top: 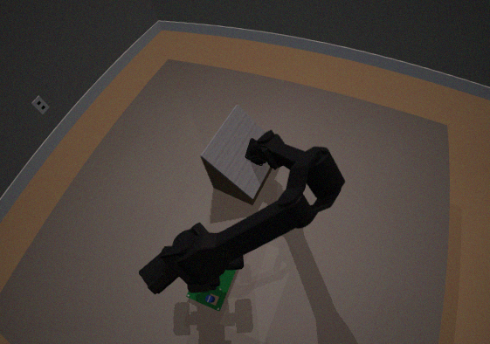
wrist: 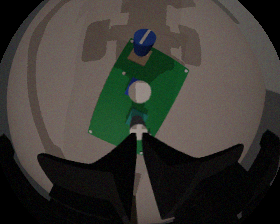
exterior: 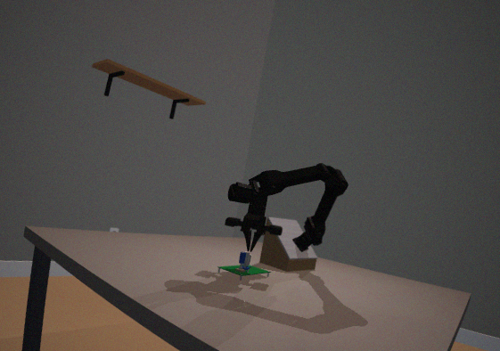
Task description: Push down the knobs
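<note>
The green circuit board [wrist: 108, 117] [exterior: 233, 271] [top: 224, 289] stands on the table under my wrist. In the wrist view a tall blue knob [wrist: 142, 42] with a white mark stands at the board's far end; it also shows in the exterior view [exterior: 244, 258]. A part with a round white top and a blue rim [wrist: 139, 92] sits mid-board. A teal potentiometer [wrist: 137, 117] sits just ahead of my fingertips. My gripper [wrist: 139, 137] [exterior: 251, 248] points straight down a little above the board, shut to a thin slit with nothing between the fingers. In the top view the arm hides the gripper.
A grey-topped wedge block [top: 233, 153] [exterior: 286, 254] stands behind the board, near the arm's base. A wooden shelf [exterior: 147, 82] hangs on the wall. The table's front edge [exterior: 116, 291] runs left of the board.
</note>
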Tool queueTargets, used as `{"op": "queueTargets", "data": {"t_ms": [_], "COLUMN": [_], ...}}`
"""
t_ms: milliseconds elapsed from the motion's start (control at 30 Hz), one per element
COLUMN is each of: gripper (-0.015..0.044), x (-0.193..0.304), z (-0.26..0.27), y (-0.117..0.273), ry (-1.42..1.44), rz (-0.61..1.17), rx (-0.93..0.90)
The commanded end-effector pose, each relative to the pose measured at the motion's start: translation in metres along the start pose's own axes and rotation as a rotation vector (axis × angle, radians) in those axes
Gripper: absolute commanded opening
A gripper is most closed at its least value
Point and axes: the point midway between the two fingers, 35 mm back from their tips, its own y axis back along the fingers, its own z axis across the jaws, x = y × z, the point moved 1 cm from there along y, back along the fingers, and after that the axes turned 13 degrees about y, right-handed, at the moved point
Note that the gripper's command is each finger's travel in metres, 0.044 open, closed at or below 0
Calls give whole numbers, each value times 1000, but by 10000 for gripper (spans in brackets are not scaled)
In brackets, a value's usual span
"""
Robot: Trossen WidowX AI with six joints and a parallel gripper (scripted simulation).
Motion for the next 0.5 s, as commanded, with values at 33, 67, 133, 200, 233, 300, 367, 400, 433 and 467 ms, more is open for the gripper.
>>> {"op": "queueTargets", "data": {"t_ms": [33,67,133,200,233,300,367,400,433,467], "gripper": [131,157,210,157,131,79,26,0,0,0], "x": [0,0,0,0,0,0,-3,-5,-9,-15], "z": [0,0,0,0,-1,-3,-6,-7,-8,-10], "y": [-1,-1,-1,0,2,6,11,12,14,17], "ry": [0,0,0,-13,-28,-66,-96,-98,-96,-94], "rz": [1,1,1,0,-1,-4,-7,-7,-7,-6], "rx": [-2,-2,-2,2,8,20,29,29,28,26]}}
